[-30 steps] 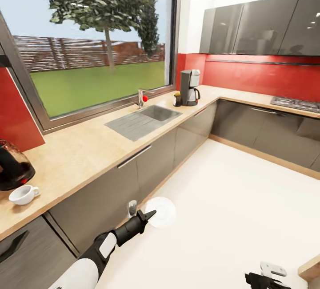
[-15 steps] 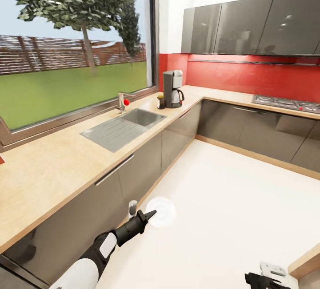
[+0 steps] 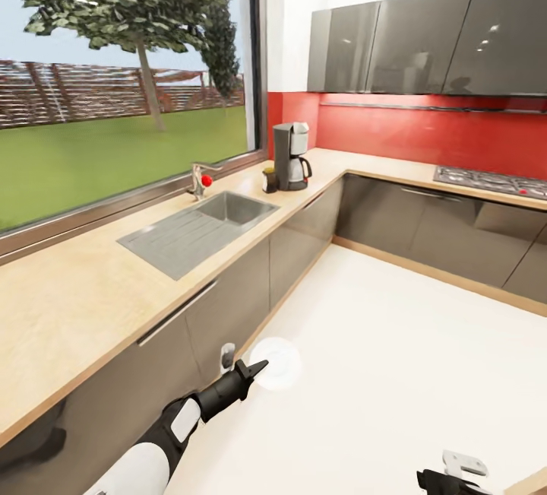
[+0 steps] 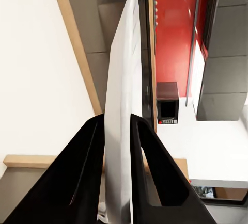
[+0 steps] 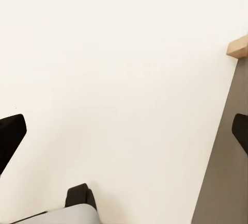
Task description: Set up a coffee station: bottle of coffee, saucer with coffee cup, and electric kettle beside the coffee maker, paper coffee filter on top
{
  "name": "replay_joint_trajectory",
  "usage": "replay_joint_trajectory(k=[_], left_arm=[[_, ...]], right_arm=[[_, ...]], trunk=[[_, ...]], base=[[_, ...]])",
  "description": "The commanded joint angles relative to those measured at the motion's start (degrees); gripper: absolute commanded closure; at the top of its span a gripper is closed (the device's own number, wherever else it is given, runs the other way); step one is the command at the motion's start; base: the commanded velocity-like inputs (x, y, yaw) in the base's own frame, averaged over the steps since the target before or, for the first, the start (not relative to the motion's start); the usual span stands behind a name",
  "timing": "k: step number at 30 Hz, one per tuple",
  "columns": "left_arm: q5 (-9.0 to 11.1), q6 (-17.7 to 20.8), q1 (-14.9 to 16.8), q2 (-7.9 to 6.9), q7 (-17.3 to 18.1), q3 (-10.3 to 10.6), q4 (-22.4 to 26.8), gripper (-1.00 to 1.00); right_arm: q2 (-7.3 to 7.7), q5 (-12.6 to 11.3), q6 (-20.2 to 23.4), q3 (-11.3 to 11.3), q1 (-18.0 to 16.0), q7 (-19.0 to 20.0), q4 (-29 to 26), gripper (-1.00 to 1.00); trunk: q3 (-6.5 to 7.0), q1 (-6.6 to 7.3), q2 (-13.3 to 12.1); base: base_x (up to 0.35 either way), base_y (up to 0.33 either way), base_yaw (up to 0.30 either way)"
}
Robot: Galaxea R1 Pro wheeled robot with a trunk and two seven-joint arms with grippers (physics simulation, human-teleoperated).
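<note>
Meanwhile, the whole head view has slid sideways since half a second ago, so the camera turned; the sink sits a little lower and further toward the left edge than before. The left pincer point(image 3: 257, 368) stays shut on the small flat round white saucer point(image 3: 277, 363), its black fingers point(image 4: 85, 172) pressed on both faces of the smooth disc. Far ahead of the pincer, the tall grey-and-silver coffee maker point(image 3: 290, 156) stands on the light beige wood-grain surface point(image 3: 68, 305), the small dark bottle of coffee point(image 3: 269, 179) just beside it. The right pincer point(image 3: 448, 476) gapes open, empty.
</note>
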State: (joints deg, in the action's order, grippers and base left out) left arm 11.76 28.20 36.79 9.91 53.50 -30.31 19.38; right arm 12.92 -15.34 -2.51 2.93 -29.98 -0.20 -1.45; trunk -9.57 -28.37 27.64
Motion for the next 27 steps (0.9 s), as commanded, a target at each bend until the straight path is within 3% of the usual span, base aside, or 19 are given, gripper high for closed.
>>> replay_joint_trajectory(k=[1, 7, 17, 27], left_arm=[[0.18, 0.36, 0.03, 0.03, -0.06, -0.14, 0.05, 1.00], [0.19, 0.43, 0.03, -0.12, -0.06, -0.18, 0.05, 1.00], [0.27, 0.45, 0.03, -0.23, -0.06, -0.19, 0.05, 1.00], [0.24, 0.45, 0.03, -0.23, -0.06, -0.19, 0.05, 1.00]], right_arm=[[0.00, -0.54, -0.19, 0.32, -0.03, -0.07, 0.01, -1.00], [0.09, -0.72, -0.21, 0.26, 0.01, -0.39, -0.04, -1.00], [0.33, -0.83, -0.21, 0.23, 0.01, -0.42, -0.04, -1.00], [0.09, -0.66, -0.21, 0.23, 0.16, -0.31, 0.04, -1.00]], trunk=[[-0.10, -0.05, 0.09], [-0.10, -0.05, 0.09], [-0.10, -0.05, 0.09], [-0.10, -0.05, 0.09]], base=[[0.282, -0.165, 0.000], [0.280, -0.166, -0.031], [0.279, -0.167, -0.235], [0.279, -0.167, -0.025]])
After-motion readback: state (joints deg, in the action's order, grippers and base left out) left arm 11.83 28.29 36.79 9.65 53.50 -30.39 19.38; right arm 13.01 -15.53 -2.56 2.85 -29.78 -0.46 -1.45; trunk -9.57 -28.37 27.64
